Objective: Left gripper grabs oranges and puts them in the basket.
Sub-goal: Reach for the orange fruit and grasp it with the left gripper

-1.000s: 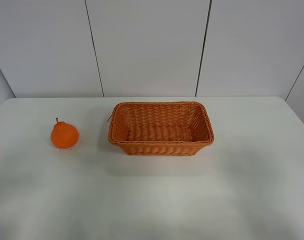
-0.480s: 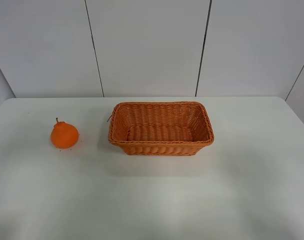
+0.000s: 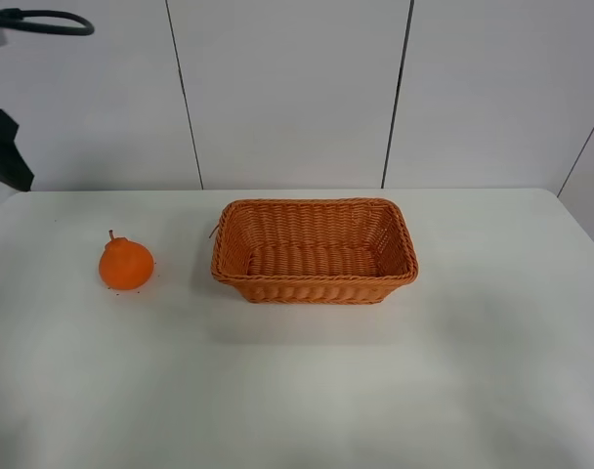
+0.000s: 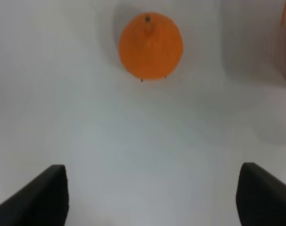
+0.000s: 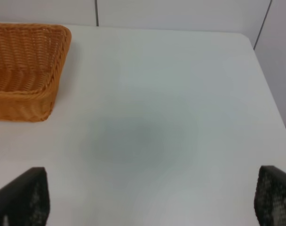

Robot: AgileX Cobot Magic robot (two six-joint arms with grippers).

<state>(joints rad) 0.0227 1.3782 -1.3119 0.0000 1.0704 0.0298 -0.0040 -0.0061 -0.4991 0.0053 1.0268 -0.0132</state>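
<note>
Left wrist: left gripper [image 4: 152, 190] spread, empty; I've got the orange [image 4: 150, 46] centred ahead, well apart, ready for a straight approach.
Basket [image 3: 315, 282]: farther from the gripper than the orange, open-topped for the drop.
Right gripper [image 5: 147, 200]: spread, idle.

A bright orange round fruit [image 3: 126, 265] with a knobbed top and short stem sits upright. At its 3 o'clock, near but apart, a rectangular orange-brown woven wicker basket [image 3: 315, 288] stands open side up. The black two-fingered left gripper [image 4: 152, 197] hangs up and to the left of the fruit, fingers spread wide.
</note>
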